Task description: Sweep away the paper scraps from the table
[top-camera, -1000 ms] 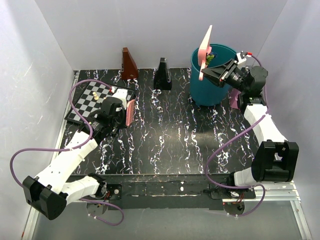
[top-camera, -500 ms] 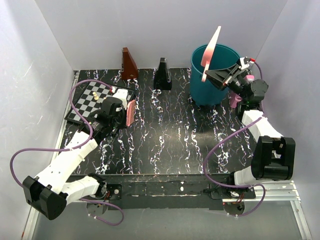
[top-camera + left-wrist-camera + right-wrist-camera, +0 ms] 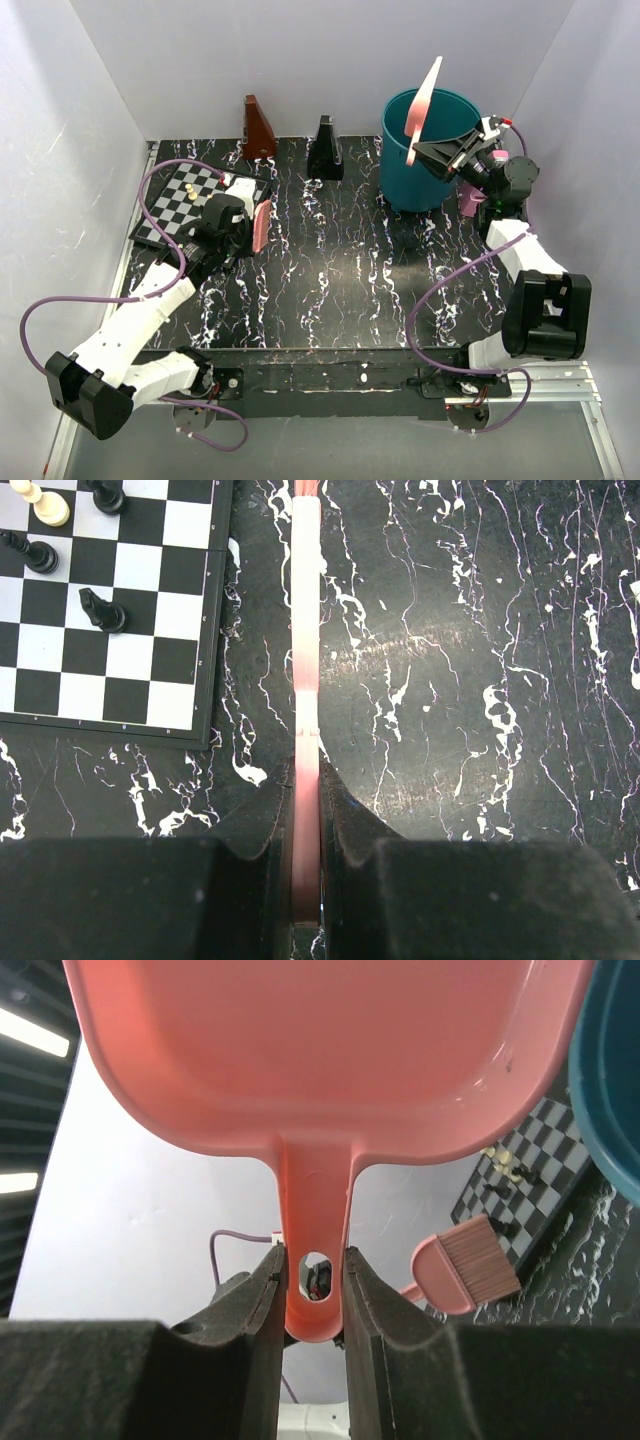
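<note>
No paper scraps show in any view. The table (image 3: 340, 270) is black with white veins and also shows in the left wrist view (image 3: 480, 680). My left gripper (image 3: 245, 228) is shut on the handle of the pink brush (image 3: 262, 225), well above the table beside the chessboard; the wrist view shows the handle (image 3: 305, 630) clamped between the jaws (image 3: 305, 780). My right gripper (image 3: 420, 152) is shut on the handle of the pink dustpan (image 3: 422, 100), held nearly upright above the teal bin (image 3: 400, 180). In the right wrist view the gripper (image 3: 313, 1260) grips the dustpan (image 3: 320, 1050), whose tray looks empty.
A chessboard (image 3: 185, 205) with several pieces lies at the far left, also in the left wrist view (image 3: 110, 610). A brown wedge-shaped object (image 3: 259, 128) and a black one (image 3: 325, 148) stand at the back edge. White walls enclose the table on three sides.
My right gripper has drawn back to the right and tipped the dustpan more upright over the bin; the green scraps seen by the pan before no longer show. The left arm has not moved.
</note>
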Action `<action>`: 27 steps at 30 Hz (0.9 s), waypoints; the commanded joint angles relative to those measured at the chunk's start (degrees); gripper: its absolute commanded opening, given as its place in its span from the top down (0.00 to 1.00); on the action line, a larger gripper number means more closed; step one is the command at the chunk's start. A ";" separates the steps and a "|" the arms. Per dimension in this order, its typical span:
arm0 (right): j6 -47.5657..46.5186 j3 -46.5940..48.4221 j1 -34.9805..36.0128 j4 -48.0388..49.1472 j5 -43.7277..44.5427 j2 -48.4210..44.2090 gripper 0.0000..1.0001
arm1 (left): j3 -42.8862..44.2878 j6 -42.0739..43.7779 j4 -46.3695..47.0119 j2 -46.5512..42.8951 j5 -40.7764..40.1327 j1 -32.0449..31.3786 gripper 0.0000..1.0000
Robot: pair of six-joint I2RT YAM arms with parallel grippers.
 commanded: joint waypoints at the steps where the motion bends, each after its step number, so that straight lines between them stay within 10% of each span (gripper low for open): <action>1: -16.05 5.41 -0.03 -17.80 -4.43 -6.89 0.99 | 0.12 0.54 1.12 -0.06 0.80 -0.04 1.00; 10: -63.98 18.26 5.60 -80.31 3.72 -20.08 0.99 | 0.39 0.90 2.34 2.31 10.44 -0.04 1.00; 17: -70.50 8.51 5.60 -92.11 16.20 -31.50 0.99 | 2.94 -14.98 10.76 8.11 34.53 -1.26 1.00; 27: -63.83 -2.13 5.51 -96.61 38.60 -52.05 0.99 | 15.93 -26.60 22.20 27.43 38.06 -12.42 1.00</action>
